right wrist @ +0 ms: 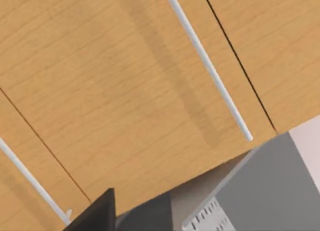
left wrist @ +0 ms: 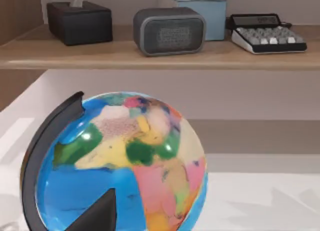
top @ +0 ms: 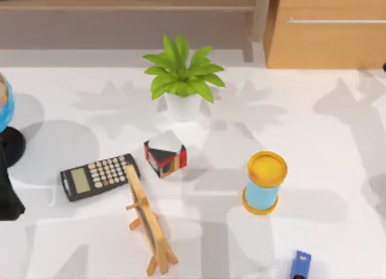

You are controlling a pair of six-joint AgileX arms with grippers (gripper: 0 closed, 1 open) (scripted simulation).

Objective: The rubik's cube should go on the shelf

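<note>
The rubik's cube is mid-table. The shelf [top: 126, 8] is a long light-brown board along the back of the table; in the left wrist view the shelf [left wrist: 60, 55] carries a black tissue box, a grey speaker, a blue box and a calculator. My left arm [top: 6, 197] sits at the table's left edge beside a globe [left wrist: 125, 166], which stands close in front of its wrist camera. A dark part of my left gripper [left wrist: 97, 216] shows before the globe. My right gripper [right wrist: 95, 213] faces the wooden drawer unit [right wrist: 125, 81] at the back right.
A black, red and white cube [top: 164, 153] lies mid-table, with a potted plant [top: 183, 80] behind it. A calculator [top: 99, 176] and a wooden stand [top: 148, 221] lie front left. A yellow-lidded blue can [top: 264, 182] stands to the right, and a blue object [top: 300, 265] sits at the front edge.
</note>
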